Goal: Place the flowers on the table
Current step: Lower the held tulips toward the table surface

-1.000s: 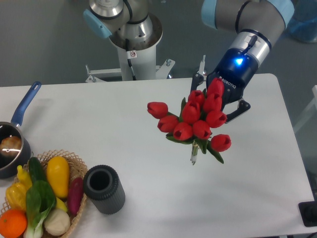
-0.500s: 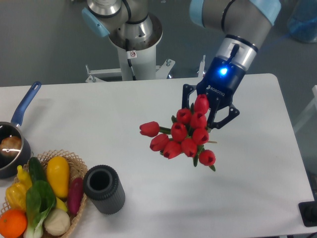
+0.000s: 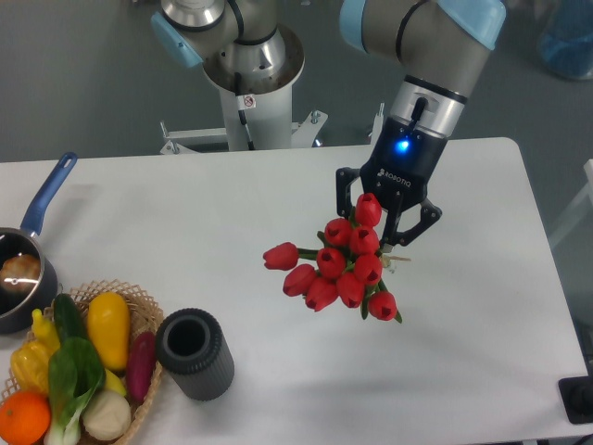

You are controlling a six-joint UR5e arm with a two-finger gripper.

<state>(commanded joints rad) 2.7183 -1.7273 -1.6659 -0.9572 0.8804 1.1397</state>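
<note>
Claw (image 3: 384, 219): black metal fingers clamped around flowers (image 3: 339, 266) | glossy rounded red blooms | smooth white table (image 3: 204, 232)

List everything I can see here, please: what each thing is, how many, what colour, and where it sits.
flowers: one bunch of about ten, red tulips with green leaves, right of middle, under the gripper
table: one, white, fills most of the view
cylinder: one, dark grey, ribbed, hollow, upright, front left beside the basket
basket: one, wicker, front left corner, filled with yellow, orange, green, purple and white produce
saucepan: one, dark with a blue handle, left edge
gripper: one, black with a blue light, over the flower bunch; it grips the stems
robot arms: two, grey with light blue joints, top right and top left of middle
</note>
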